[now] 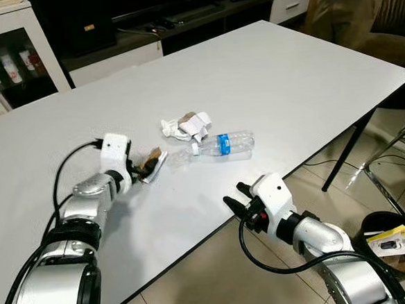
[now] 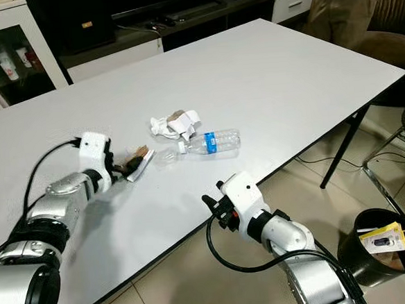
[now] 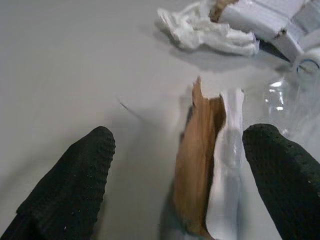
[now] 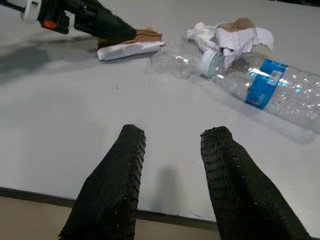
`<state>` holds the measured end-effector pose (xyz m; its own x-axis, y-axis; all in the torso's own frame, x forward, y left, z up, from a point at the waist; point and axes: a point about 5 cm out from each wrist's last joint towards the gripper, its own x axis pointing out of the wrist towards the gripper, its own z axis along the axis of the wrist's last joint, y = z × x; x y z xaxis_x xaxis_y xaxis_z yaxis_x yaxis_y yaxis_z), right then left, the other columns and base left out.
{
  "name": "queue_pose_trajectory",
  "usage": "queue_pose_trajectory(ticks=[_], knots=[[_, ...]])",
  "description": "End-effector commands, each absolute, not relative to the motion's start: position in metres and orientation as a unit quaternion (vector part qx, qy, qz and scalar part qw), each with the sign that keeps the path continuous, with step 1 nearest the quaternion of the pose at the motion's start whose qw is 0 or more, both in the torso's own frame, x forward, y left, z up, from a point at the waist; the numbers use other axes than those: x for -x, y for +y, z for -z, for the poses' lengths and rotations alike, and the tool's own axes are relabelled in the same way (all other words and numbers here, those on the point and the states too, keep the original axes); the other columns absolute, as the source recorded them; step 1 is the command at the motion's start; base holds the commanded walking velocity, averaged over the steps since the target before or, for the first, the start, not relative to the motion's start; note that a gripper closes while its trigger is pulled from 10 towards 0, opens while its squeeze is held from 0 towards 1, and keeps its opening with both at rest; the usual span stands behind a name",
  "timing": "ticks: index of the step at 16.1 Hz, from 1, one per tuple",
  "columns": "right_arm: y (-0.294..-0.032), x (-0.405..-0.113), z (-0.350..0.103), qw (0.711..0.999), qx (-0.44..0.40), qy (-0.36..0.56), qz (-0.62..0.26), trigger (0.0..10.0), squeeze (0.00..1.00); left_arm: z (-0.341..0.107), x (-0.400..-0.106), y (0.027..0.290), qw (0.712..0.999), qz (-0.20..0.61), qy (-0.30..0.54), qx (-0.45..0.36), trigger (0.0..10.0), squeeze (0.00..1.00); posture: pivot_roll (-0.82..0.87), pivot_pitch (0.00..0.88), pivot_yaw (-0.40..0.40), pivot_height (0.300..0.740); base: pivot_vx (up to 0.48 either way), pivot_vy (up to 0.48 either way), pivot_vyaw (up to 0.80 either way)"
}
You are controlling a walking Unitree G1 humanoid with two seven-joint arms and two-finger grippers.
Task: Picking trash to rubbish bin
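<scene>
The left gripper (image 1: 147, 168) rests low on the white bench (image 1: 267, 85), its fingers spread wide around a brown-and-white scrap of packaging (image 3: 210, 165); the left wrist view shows the scrap standing on edge against one finger (image 3: 285, 175), the other finger well apart from it. The right gripper (image 1: 235, 195) hovers just off the bench's near edge, fingers parted narrowly and empty. Its wrist view looks across bare bench surface to a clear plastic bottle (image 4: 270, 87) lying on its side, cap toward a crumpled wad of paper and tissue (image 4: 232, 36). From the head views, the bottle and wad lie near the scrap, mid-bench. A black rubbish bin (image 1: 396, 243) stands on the tiled floor off the bench's near edge, to the right of the right arm, with a yellow package (image 1: 389, 240) inside.
</scene>
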<state>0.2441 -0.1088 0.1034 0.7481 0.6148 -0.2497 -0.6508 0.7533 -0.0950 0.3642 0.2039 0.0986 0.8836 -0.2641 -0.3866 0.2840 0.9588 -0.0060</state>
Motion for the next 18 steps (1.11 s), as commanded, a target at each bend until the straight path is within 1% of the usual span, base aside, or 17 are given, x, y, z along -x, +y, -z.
queue_pose_trajectory(ticks=[1,3,4,5,6,12,18], knots=[[-0.1087,-0.2447,-0.1081,0.930,0.084,0.097,-0.345,10.0,0.00,-0.1092,-0.3708,0.2018,0.971,0.149,0.184,-0.032,10.0,0.00,-0.07,0.000,0.020,0.740,0.000,0.000,0.00],[-0.1091,-0.2451,-0.1081,0.930,0.085,0.099,-0.344,10.0,0.00,-0.1087,-0.3716,0.2000,0.967,0.161,0.193,-0.043,10.0,0.00,-0.06,0.000,0.023,0.740,0.000,0.000,0.00],[-0.1085,-0.2449,-0.1079,0.930,0.085,0.100,-0.345,10.0,0.00,-0.1090,-0.3721,0.1994,0.966,0.166,0.194,-0.048,5.7,0.00,-0.07,0.000,0.024,0.740,0.000,0.000,0.00],[-0.1080,-0.2448,-0.1074,0.929,0.085,0.101,-0.345,10.0,0.00,-0.1092,-0.3725,0.1995,0.966,0.166,0.194,-0.048,0.3,0.00,-0.07,0.000,0.025,0.740,0.000,0.000,0.00],[-0.1079,-0.2447,-0.1072,0.929,0.086,0.101,-0.344,10.0,0.00,-0.1090,-0.3725,0.1996,0.966,0.165,0.195,-0.047,0.0,0.00,-0.07,0.000,0.024,0.740,0.000,0.000,0.00],[-0.1082,-0.2441,-0.1050,0.929,0.092,0.104,-0.342,10.0,0.00,-0.1009,-0.3687,0.2001,0.962,0.166,0.205,-0.068,0.0,0.00,-0.07,0.000,0.027,0.740,0.000,0.000,0.00],[-0.1050,-0.2460,-0.1049,0.928,0.097,0.098,-0.346,10.0,0.00,-0.1035,-0.3706,0.1966,0.965,0.170,0.195,-0.049,0.0,0.00,-0.07,0.000,0.026,0.740,0.000,0.000,0.00]])
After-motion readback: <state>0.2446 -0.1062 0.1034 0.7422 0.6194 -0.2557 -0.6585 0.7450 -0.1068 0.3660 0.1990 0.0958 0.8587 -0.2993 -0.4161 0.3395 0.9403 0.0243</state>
